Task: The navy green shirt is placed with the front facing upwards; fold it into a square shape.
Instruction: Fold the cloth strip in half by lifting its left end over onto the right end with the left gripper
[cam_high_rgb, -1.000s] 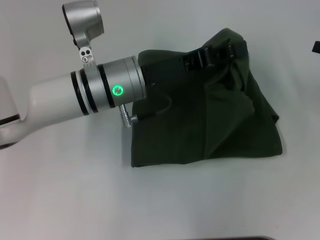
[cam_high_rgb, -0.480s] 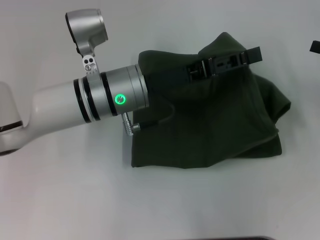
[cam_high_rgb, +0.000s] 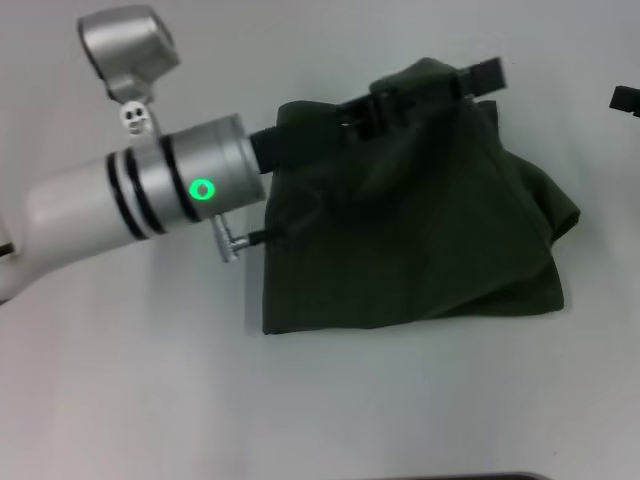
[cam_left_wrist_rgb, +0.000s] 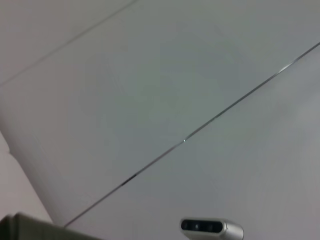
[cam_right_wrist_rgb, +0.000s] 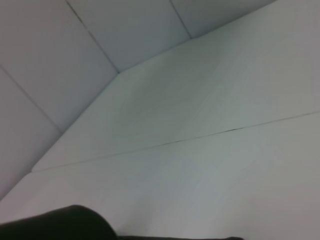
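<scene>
- One arm is at work: the left arm (cam_high_rgb: 130, 195) reaches across from the left of the head view, its silver wrist showing a lit green ring, out over the navy green shirt (cam_high_rgb: 410, 240).
- The left pincer (cam_high_rgb: 440, 90) is black and lies along the shirt's far edge; dark cloth bunches up around it and rises to a peak there, but its jaws are opening to let go of the shirt.
- One black fingertip (cam_high_rgb: 487, 72) juts out beyond the raised cloth on the far right side of that peak.
- The shirt lies on the white tabletop (cam_high_rgb: 150, 400), right of centre, gathered into a rough block with no lettering showing.
- Its near edge and left edge are fairly straight and meet at a square corner, while the right side is uneven, with a loose flap hanging out past the layers below.
- A thin black cable (cam_high_rgb: 255, 238) runs from a plug under the left wrist onto the shirt's left edge.
- At the right border of the head view only a small black piece of the right pincer (cam_high_rgb: 625, 98) shows, well apart from the shirt; I cannot tell how its jaws stand.
- Both wrist views show pale panels with thin seams; the right wrist view has a dark shape (cam_right_wrist_rgb: 60, 224) at one edge.
</scene>
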